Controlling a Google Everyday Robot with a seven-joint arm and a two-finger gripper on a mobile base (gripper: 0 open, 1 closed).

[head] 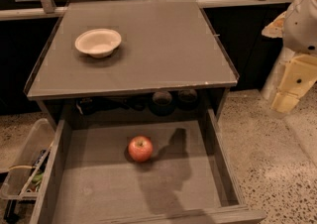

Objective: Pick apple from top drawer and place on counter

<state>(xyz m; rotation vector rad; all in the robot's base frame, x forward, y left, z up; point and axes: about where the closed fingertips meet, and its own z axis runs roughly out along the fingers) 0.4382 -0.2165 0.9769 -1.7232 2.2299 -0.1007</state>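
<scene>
Counter (163, 49) has no apple on it yet. Top drawer (210, 168) is open. Gripper (287, 96) hangs right of the cabinet, well apart from the drawer (jaws open). Apple (140, 148) sits mid-drawer, so you have the whole pick and place left.

The arm (303, 17) enters at the right edge of the camera view, with its white rounded link uppermost and partly cut off by the frame. The pale yellow gripper (287, 100) hangs below this link, angled downward and slightly to the left.
</scene>
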